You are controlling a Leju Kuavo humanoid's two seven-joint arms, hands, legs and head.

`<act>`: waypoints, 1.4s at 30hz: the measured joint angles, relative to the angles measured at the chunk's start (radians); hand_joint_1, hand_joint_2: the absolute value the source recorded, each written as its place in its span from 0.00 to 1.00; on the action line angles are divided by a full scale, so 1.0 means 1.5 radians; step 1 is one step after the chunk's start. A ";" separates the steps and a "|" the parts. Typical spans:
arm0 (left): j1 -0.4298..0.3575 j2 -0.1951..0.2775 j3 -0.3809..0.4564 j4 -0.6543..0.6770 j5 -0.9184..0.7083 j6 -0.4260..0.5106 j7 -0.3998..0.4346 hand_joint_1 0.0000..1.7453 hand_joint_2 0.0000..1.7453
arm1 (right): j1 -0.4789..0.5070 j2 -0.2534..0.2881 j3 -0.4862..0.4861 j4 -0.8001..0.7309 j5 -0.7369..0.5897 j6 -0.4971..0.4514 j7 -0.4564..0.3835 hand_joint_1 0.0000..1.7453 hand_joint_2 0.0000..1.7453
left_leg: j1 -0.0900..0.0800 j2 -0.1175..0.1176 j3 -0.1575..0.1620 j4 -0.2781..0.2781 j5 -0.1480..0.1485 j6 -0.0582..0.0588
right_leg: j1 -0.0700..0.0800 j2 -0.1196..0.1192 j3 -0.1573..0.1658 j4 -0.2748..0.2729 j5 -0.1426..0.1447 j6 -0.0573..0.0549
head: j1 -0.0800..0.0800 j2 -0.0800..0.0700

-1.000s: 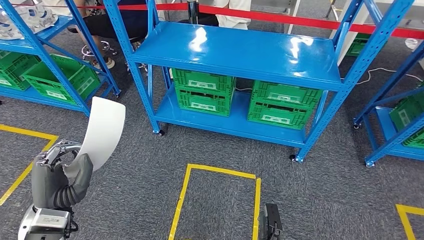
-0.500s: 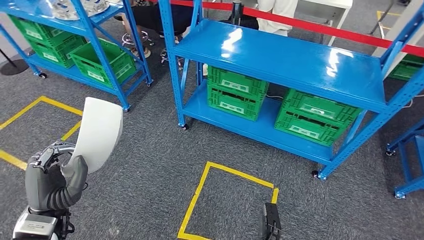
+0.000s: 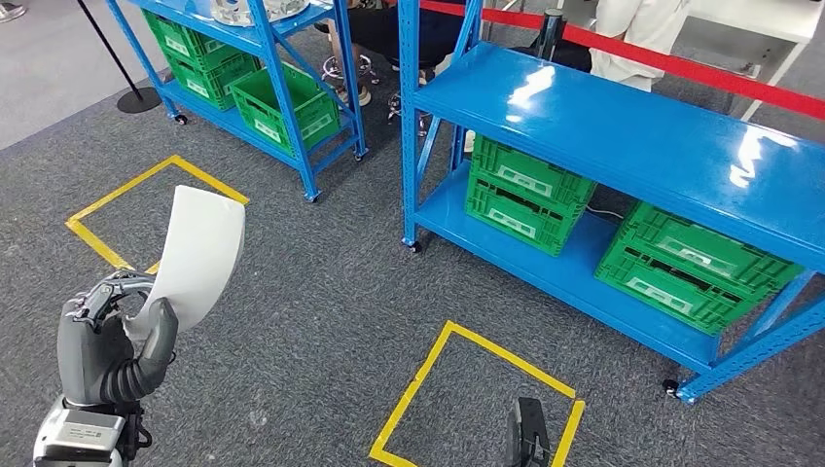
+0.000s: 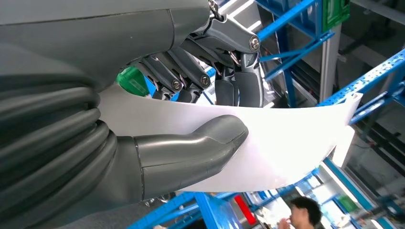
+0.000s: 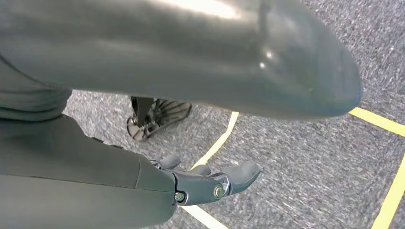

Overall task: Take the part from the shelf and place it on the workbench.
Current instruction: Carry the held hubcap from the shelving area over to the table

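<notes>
The part is a white curved sheet-like panel [image 3: 199, 253], standing upright over the grey carpet at the lower left of the head view. My left hand [image 3: 107, 350] grips its lower edge. In the left wrist view the thumb [image 4: 191, 148] presses one face of the white panel [image 4: 286, 138] and the dark fingers [image 4: 224, 76] press the other. My right hand [image 3: 527, 436] hangs low near the bottom edge of the head view. In the right wrist view, my right hand [image 5: 210, 183] holds nothing, its fingers loosely bent above the carpet.
A blue shelf [image 3: 632, 136] stands ahead to the right with a bare top and green crates [image 3: 525, 195] on its lower level. Another blue shelf [image 3: 282, 97] with crates is at the back left. Yellow tape squares [image 3: 467, 389] mark the carpet. A person [image 3: 632, 29] stands behind a red barrier [image 3: 681, 63].
The whole picture has shifted right and down, so the camera has turned left. The left hand keeps the white panel in the same grip. The right hand still hangs.
</notes>
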 joint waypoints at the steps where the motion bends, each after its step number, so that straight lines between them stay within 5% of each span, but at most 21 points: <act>1: 0.001 0.000 0.001 -0.002 0.004 0.001 0.000 1.00 1.00 | 0.000 0.000 0.000 0.000 0.001 0.001 0.001 0.00 0.00 | -0.001 0.021 -0.013 0.024 -0.015 -0.002 | -0.001 -0.010 0.002 -0.003 0.001 -0.004 | -0.002 0.000; 4: 0.003 0.001 0.000 -0.009 0.023 0.007 0.000 1.00 1.00 | 0.002 -0.001 0.000 0.000 0.004 0.001 0.002 0.00 0.00 | 0.001 0.073 -0.069 0.148 -0.077 -0.008 | 0.003 -0.040 0.002 -0.003 0.000 -0.011 | -0.006 0.000; 6: 0.005 0.002 0.000 -0.010 0.033 0.012 0.000 1.00 1.00 | 0.003 -0.001 0.000 0.000 0.006 0.001 0.001 0.00 0.00 | 0.004 0.080 -0.076 0.171 -0.077 -0.010 | 0.003 -0.062 0.002 -0.003 -0.002 -0.010 | -0.006 0.000; 10: 0.003 0.002 0.000 -0.015 0.041 0.022 0.000 1.00 1.00 | 0.000 -0.001 0.000 0.000 0.008 0.002 -0.002 0.00 0.00 | 0.000 0.123 0.015 0.015 -0.015 -0.002 | 0.007 -0.095 0.006 0.000 -0.008 -0.001 | -0.005 0.000; 12: 0.002 0.002 0.000 -0.016 0.043 0.027 0.000 1.00 1.00 | -0.001 -0.001 0.000 0.000 0.008 0.002 -0.003 0.00 0.00 | -0.005 0.129 0.027 -0.010 -0.014 0.007 | 0.009 -0.108 0.009 0.000 -0.011 0.006 | -0.003 0.000; 14: 0.002 0.004 0.000 -0.018 0.045 0.029 0.000 1.00 1.00 | -0.003 0.000 0.000 0.000 0.007 0.002 -0.002 0.00 0.00 | -0.004 0.111 0.026 -0.013 -0.010 0.015 | 0.007 -0.115 0.012 0.001 -0.014 0.014 | -0.002 0.000; 16: 0.001 0.004 0.000 -0.020 0.049 0.031 0.000 1.00 1.00 | -0.004 0.000 0.000 0.000 0.006 0.003 -0.002 0.00 0.00 | -0.001 0.095 0.028 -0.018 -0.006 0.023 | 0.004 -0.083 0.002 0.028 -0.033 0.021 | 0.000 0.000; 18: 0.000 0.004 0.000 -0.022 0.054 0.032 0.000 1.00 1.00 | -0.002 0.000 0.000 0.000 0.006 0.004 -0.002 0.00 0.00 | 0.002 0.079 0.027 -0.019 -0.005 0.027 | 0.002 -0.040 -0.037 0.109 -0.074 0.025 | 0.004 0.000; 20: 0.002 0.004 0.000 -0.022 0.060 0.033 0.000 1.00 1.00 | 0.000 0.000 0.000 0.000 0.006 0.004 -0.002 0.00 0.00 | 0.001 0.060 0.026 -0.017 -0.005 0.029 | 0.002 -0.028 -0.077 0.185 -0.097 0.026 | 0.006 0.000; 21: 0.003 0.005 0.000 -0.022 0.062 0.035 0.000 1.00 1.00 | 0.001 0.000 0.000 0.000 0.005 0.004 -0.002 0.00 0.00 | 0.001 0.049 0.026 -0.016 -0.005 0.029 | 0.002 -0.027 -0.083 0.190 -0.090 0.026 | 0.006 0.000; 23: 0.003 0.006 -0.001 -0.023 0.064 0.039 0.000 1.00 1.00 | 0.002 0.000 0.000 0.000 0.004 0.004 -0.002 0.00 0.00 | 0.003 0.028 0.026 -0.013 -0.005 0.027 | 0.000 -0.018 -0.057 0.125 -0.043 0.024 | 0.006 0.000; 25: 0.001 0.007 -0.004 -0.024 0.067 0.042 0.000 1.00 1.00 | 0.001 0.000 0.000 0.000 0.002 0.003 -0.002 0.00 0.00 | 0.003 0.009 0.024 -0.009 -0.006 0.020 | -0.003 0.011 -0.019 0.039 -0.011 0.024 | 0.006 0.000; 27: -0.002 0.008 -0.008 -0.025 0.069 0.043 0.000 1.00 1.00 | 0.000 0.000 0.000 0.000 0.000 0.004 -0.003 0.00 0.00 | 0.004 -0.006 0.019 -0.009 -0.004 0.010 | -0.003 0.024 -0.006 0.008 -0.009 0.021 | 0.005 0.000; 29: -0.003 0.012 -0.011 -0.024 0.070 0.045 0.000 1.00 1.00 | -0.001 0.000 0.000 0.000 -0.004 0.006 -0.003 0.00 0.00 | 0.006 -0.015 0.015 -0.012 0.000 0.000 | -0.001 0.009 -0.003 0.005 -0.005 0.012 | 0.005 0.000; 31: -0.004 0.017 -0.013 -0.022 0.071 0.048 0.000 1.00 1.00 | -0.001 0.000 0.000 0.000 -0.006 0.008 -0.004 0.00 0.00 | 0.004 0.018 0.002 0.009 -0.014 -0.006 | -0.002 -0.008 0.001 -0.001 -0.001 0.001 | 0.003 0.000; 33: -0.006 0.019 -0.015 -0.019 0.070 0.053 0.000 1.00 1.00 | 0.000 0.000 0.000 0.000 -0.006 0.010 -0.004 0.00 0.00 | 0.003 0.065 -0.032 0.080 -0.053 -0.009 | 0.001 -0.025 0.003 -0.003 -0.001 -0.007 | 0.001 0.000; 35: -0.006 0.021 -0.019 -0.016 0.068 0.057 0.000 1.00 1.00 | 0.002 0.000 0.000 0.000 -0.005 0.011 -0.003 0.00 0.00 | 0.005 0.077 -0.069 0.157 -0.084 -0.012 | 0.004 -0.045 0.003 -0.003 -0.003 -0.010 | 0.000 0.000; 36: -0.005 0.023 -0.021 -0.014 0.067 0.058 0.000 1.00 1.00 | 0.002 0.000 0.000 0.000 -0.005 0.012 -0.003 0.00 0.00 | 0.005 0.079 -0.074 0.169 -0.083 -0.013 | 0.004 -0.054 0.003 -0.003 -0.004 -0.010 | 0.000 0.000; 38: -0.005 0.026 -0.022 -0.011 0.065 0.059 0.000 1.00 1.00 | 0.002 0.000 0.000 0.000 -0.004 0.013 -0.002 0.00 0.00 | 0.004 0.088 -0.045 0.118 -0.050 -0.011 | 0.005 -0.073 0.005 -0.002 -0.006 -0.009 | 0.000 0.000; 40: -0.007 0.026 -0.022 -0.011 0.066 0.057 0.000 1.00 1.00 | 0.001 0.000 0.000 0.000 -0.003 0.014 -0.001 0.00 0.00 | 0.001 0.116 0.003 0.030 -0.018 -0.004 | 0.007 -0.089 0.008 0.000 -0.011 -0.005 | 0.000 0.000; 42: -0.008 0.026 -0.022 -0.011 0.067 0.055 0.000 1.00 1.00 | 0.000 0.000 0.000 0.000 -0.002 0.015 0.002 0.00 0.00 | -0.004 0.128 0.022 -0.008 -0.010 0.006 | 0.010 -0.103 0.011 0.002 -0.015 0.002 | 0.001 0.000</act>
